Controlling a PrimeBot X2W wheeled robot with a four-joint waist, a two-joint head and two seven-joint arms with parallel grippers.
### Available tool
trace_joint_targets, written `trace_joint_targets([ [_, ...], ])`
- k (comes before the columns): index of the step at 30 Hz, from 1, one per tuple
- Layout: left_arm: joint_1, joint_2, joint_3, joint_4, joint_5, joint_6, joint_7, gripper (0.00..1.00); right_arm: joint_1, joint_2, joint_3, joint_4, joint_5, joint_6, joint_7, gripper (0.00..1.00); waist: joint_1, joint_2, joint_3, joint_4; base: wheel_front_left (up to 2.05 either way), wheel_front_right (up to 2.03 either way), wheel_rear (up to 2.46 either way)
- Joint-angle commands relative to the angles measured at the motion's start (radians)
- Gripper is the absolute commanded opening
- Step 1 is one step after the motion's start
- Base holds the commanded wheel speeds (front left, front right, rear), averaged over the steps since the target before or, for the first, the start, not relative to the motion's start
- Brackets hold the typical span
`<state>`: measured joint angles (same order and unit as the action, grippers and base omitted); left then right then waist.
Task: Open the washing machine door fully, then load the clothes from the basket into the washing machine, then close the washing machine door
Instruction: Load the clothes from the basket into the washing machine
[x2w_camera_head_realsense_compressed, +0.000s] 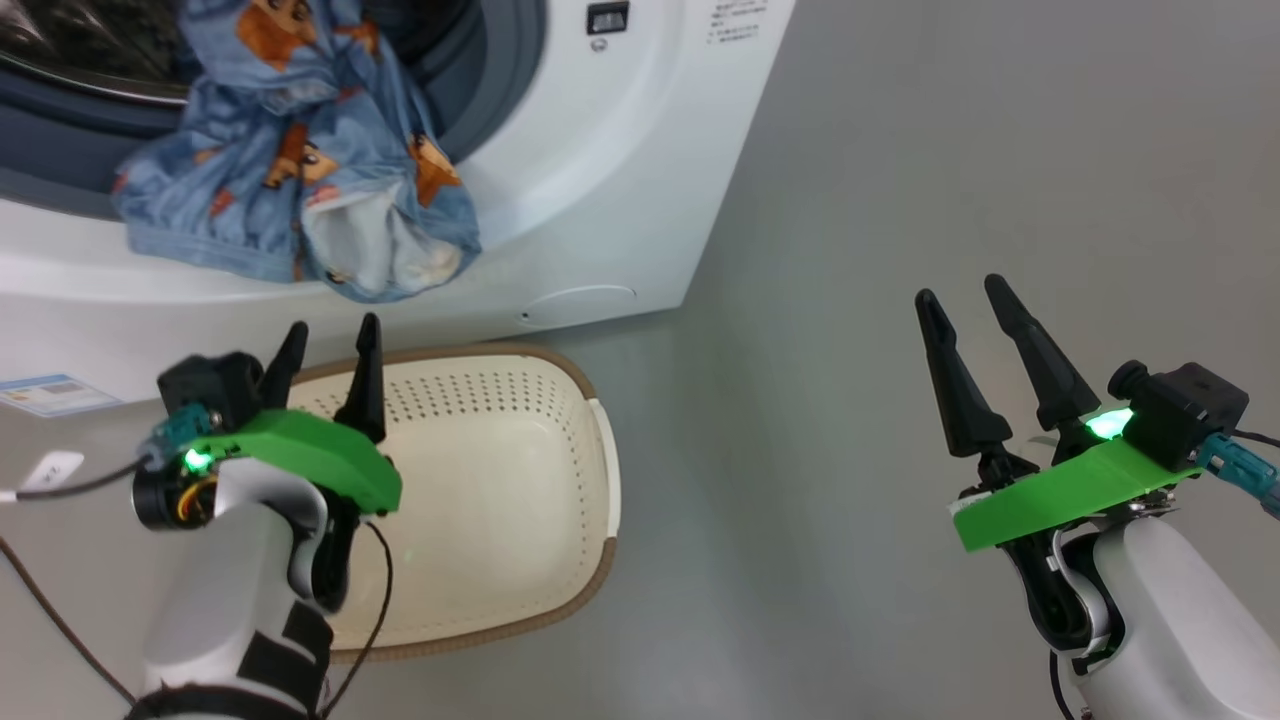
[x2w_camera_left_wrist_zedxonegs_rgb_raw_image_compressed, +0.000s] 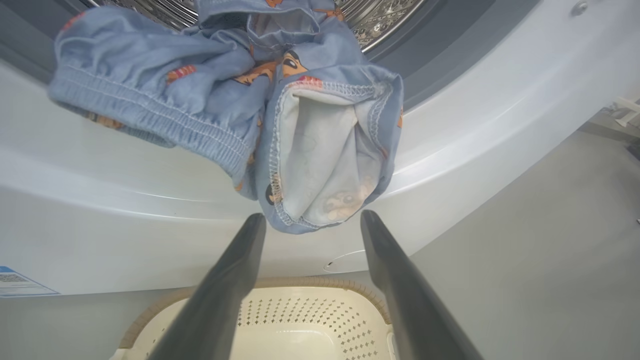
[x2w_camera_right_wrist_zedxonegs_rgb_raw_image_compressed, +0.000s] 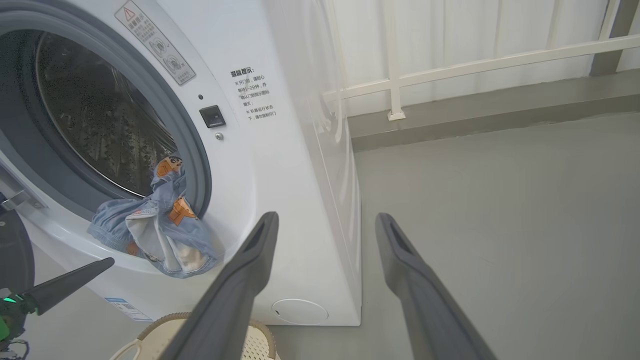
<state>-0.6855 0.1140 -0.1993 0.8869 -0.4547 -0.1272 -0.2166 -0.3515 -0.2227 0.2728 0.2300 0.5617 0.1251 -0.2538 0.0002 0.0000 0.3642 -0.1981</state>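
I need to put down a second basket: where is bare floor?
Bare grey floor lies right of the washing machine and the basket, around the right end effector. Crowded: the machine's opening, where the blue garment hangs out.

White forearms (x2w_camera_head_realsense_compressed: 210, 600), green wrist brackets (x2w_camera_head_realsense_compressed: 1060, 505), tapered black jaws.

The gripper (x2w_camera_left_wrist_zedxonegs_rgb_raw_image_compressed: 312, 216) is spread wide, blue clothes (x2w_camera_left_wrist_zedxonegs_rgb_raw_image_compressed: 225, 90) hang from the washer (x2w_camera_left_wrist_zedxonegs_rgb_raw_image_compressed: 125, 200) just past its tips, and the basket (x2w_camera_left_wrist_zedxonegs_rgb_raw_image_compressed: 310, 283) sits between its fingers.
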Motion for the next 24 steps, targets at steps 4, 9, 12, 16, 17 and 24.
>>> trace_joint_targets([
  [4,-0.094,0.033,-0.011,0.049,-0.026,-0.003,0.007,1.0,-0.023,0.004,0.007,-0.035,-0.008,0.006,-0.008,1.0,-0.0002,0.0,0.078,-0.054,0.0,0.0,0.0],
  [9,-0.183,0.046,-0.033,0.124,-0.059,-0.003,0.011,1.0,-0.04,0.02,0.005,-0.043,-0.011,0.006,-0.008,1.0,-0.0002,0.0,0.128,-0.079,0.0,0.0,0.0],
  [12,-0.228,0.049,-0.031,0.175,-0.086,-0.003,0.021,1.0,-0.048,0.029,0.006,-0.046,-0.014,0.006,-0.008,1.0,-0.0002,0.0,0.149,-0.093,0.0,0.0,0.0],
  [16,-0.28,0.049,-0.027,0.225,-0.124,-0.003,0.037,1.0,-0.054,0.037,0.004,-0.049,-0.016,0.006,-0.008,1.0,-0.0002,0.0,0.168,-0.107,0.0,0.0,0.0],
  [17,-0.293,0.049,-0.025,0.235,-0.133,-0.003,0.037,1.0,-0.055,0.037,0.003,-0.049,-0.016,0.006,-0.008,1.0,-0.0002,0.0,0.171,-0.108,0.0,0.0,0.0],
  [24,-0.373,0.048,-0.012,0.296,-0.169,-0.003,0.04,1.0,-0.061,0.043,0.002,-0.052,-0.019,0.006,-0.008,1.0,-0.0002,0.0,0.193,-0.115,0.0,0.0,0.0],
])
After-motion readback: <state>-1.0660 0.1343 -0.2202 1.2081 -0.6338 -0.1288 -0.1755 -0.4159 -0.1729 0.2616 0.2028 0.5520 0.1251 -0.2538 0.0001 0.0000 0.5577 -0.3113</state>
